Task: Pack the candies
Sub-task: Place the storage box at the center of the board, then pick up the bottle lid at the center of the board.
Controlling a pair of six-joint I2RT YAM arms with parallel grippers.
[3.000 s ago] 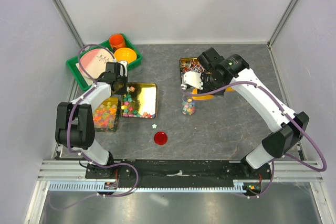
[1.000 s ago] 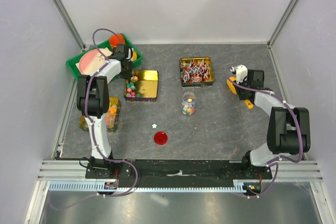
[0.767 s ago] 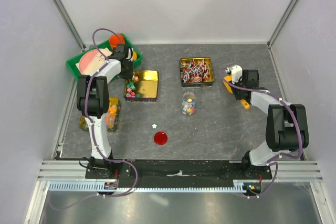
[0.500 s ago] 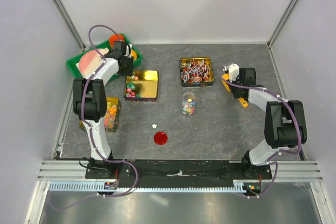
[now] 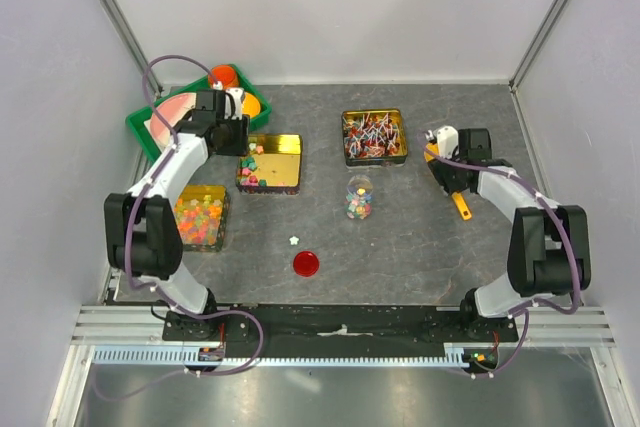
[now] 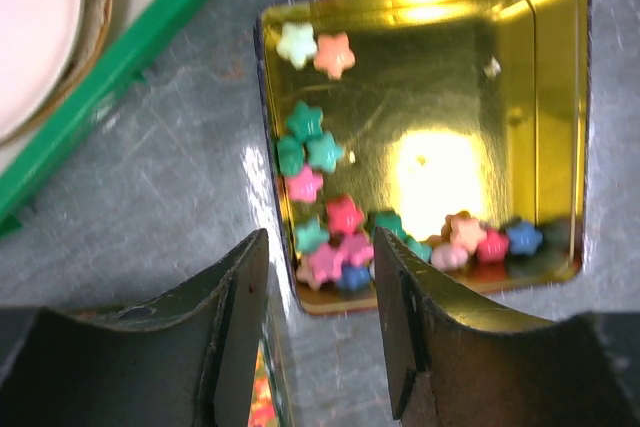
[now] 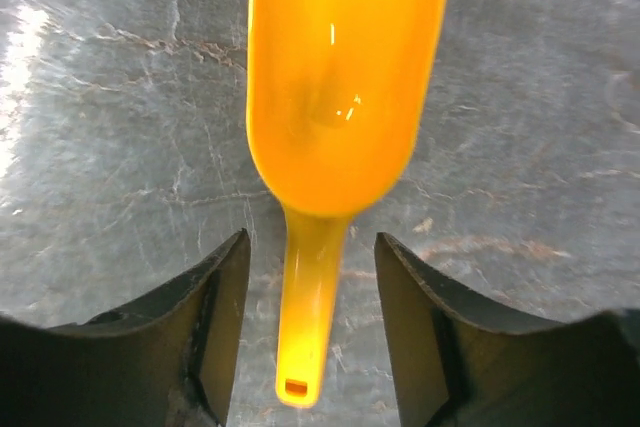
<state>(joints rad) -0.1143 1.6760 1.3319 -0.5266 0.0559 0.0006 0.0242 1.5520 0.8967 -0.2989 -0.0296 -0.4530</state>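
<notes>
The candies are small pastel stars lying along the left and near sides of a gold tray, also seen from above as candies in the tray. More of them fill a clear jar mid-table, and one star lies loose. My left gripper is open over the tray's left edge, holding nothing; from above the left gripper is at the tray's far-left corner. A yellow scoop lies on the table, its handle between the open fingers of my right gripper, untouched; the scoop lies right of the jar.
A red lid lies near the front. A tin of lollipops stands behind the jar. A tin of gummies is at the left. A green bin with a plate, cup and bowl fills the back-left corner.
The right gripper has opened and the scoop now lies free on the table. The left gripper has opened and its arm has swung out leftward, staying by the tray.
</notes>
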